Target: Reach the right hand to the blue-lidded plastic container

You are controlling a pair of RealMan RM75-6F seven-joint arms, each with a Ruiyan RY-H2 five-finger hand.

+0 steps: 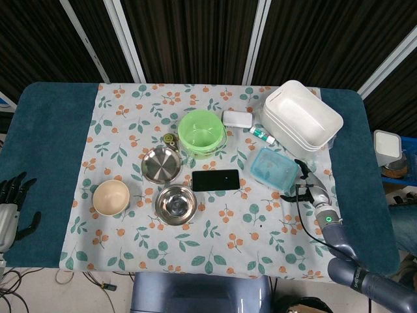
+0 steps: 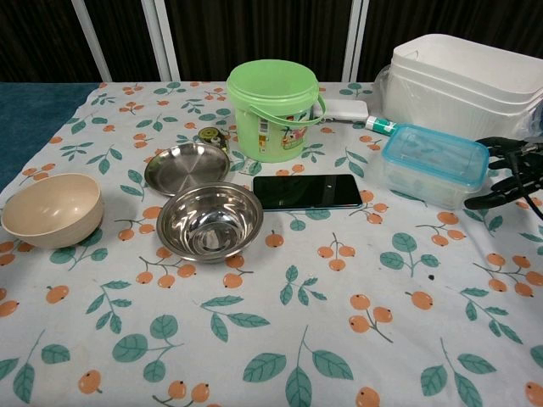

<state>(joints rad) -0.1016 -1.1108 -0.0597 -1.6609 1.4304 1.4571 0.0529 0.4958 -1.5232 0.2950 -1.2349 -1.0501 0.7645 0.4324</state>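
The blue-lidded clear plastic container (image 1: pixel 273 167) (image 2: pixel 433 163) sits on the floral cloth in front of the white tubs. My right hand (image 1: pixel 305 188) (image 2: pixel 509 172) hovers just to its right, fingers spread and empty, fingertips close to the container's near right corner; contact cannot be made out. At the far left table edge my left hand (image 1: pixel 10 202) rests open, away from everything; it does not appear in the chest view.
Stacked white tubs (image 1: pixel 301 117) stand behind the container. A black phone (image 1: pixel 215 180), green bucket (image 1: pixel 202 132), steel plate (image 1: pixel 161 163), steel bowl (image 1: pixel 175 203) and beige bowl (image 1: pixel 111 197) lie to the left. A white case (image 1: pixel 237 119) and a small tube (image 1: pixel 260 134) sit near the tubs.
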